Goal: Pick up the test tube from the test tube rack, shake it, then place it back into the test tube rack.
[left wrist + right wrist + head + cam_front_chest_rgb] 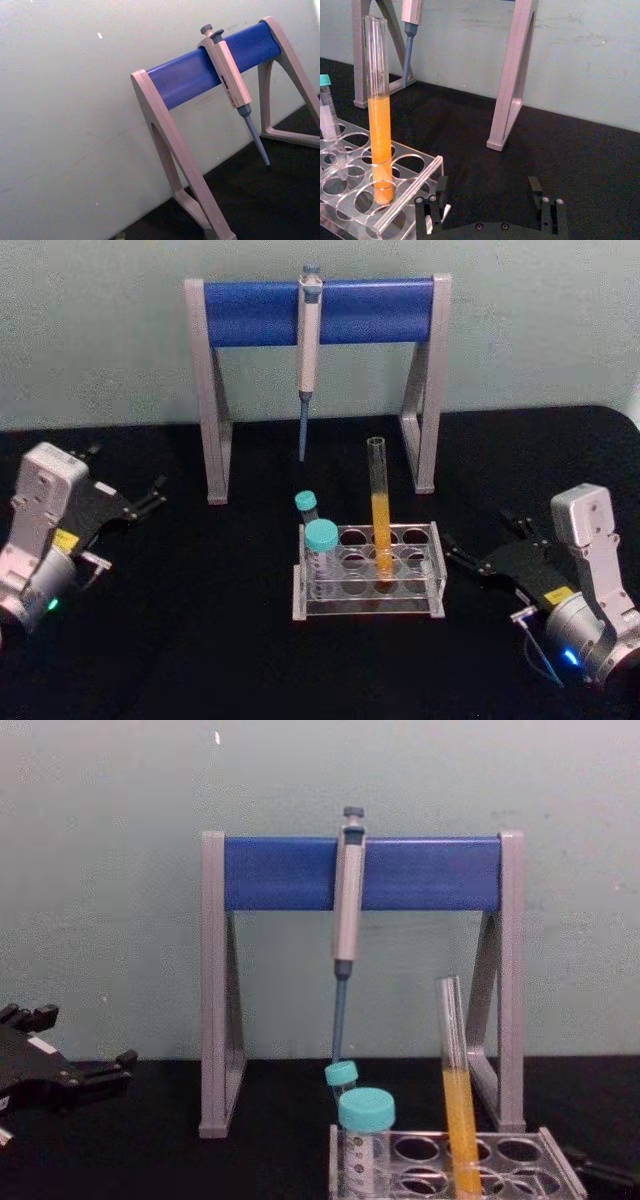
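- The tube (380,508) stands upright in the rack (434,570) at lower centre of the head view, orange liquid filling its lower half, open mouth well above the top plate.
- My right gripper (462,560) sits at lower right of that view, just beside the rack's right end, fingers (535,184) spread and holding nothing.
- My left gripper (150,496) rests at the left edge, well apart from the rack; I judge its fingers parted and empty.
- Risk one, as I see it: the right fingers are low and close to the rack, so a straight push toward the tube could shove the rack across the bench (200,640) before I grip.
- Risk two: no cap, so a hard or tilted shake may slop liquid out.
- Risk three: two teal-capped tubes (321,537) stand in the rack's left holes and the pipette (308,350) hangs on the stand (320,310) behind; a careless lift or swing could clip them.
- Risk four: smooth glass may slip in a weak pinch.
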Controlling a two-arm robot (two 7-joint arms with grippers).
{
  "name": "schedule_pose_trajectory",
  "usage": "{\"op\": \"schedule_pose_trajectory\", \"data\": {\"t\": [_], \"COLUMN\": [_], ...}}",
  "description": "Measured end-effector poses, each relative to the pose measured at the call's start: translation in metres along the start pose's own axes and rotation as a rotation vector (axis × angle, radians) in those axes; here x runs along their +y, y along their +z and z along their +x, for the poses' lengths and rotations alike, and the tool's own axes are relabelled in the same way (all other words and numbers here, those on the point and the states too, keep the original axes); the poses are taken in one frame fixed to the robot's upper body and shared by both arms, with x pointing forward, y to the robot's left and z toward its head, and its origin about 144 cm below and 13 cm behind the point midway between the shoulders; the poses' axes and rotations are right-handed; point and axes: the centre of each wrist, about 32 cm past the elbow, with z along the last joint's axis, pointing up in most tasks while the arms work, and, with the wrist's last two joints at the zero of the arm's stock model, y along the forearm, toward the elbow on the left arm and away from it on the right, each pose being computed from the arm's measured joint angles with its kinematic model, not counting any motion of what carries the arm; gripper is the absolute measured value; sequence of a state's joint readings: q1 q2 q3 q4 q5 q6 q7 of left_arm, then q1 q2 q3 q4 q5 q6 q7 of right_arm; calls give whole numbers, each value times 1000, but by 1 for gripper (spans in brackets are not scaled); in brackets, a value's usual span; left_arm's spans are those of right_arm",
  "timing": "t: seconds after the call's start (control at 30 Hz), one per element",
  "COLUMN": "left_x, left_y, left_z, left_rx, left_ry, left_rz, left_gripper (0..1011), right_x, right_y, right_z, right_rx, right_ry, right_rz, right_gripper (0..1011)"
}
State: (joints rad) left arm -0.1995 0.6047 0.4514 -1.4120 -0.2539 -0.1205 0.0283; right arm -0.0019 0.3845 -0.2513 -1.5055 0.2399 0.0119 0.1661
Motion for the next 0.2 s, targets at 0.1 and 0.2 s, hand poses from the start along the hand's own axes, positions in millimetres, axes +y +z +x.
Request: {"op": "schedule_pose_trajectory", "data": {"t": [0.1,0.2], "left_x": [0,0], "left_y": [0,0], "left_z": [0,0], "left_rx": [0,0], "left_ry": [0,0], "left_rz": [0,0], "left_gripper": [1001,1001], "right_x": [0,0], "right_y": [0,0], "right_z": [0,0], "right_rx": [0,0], "right_ry": [0,0], "right_rz": [0,0], "right_gripper": [1000,1000]}}
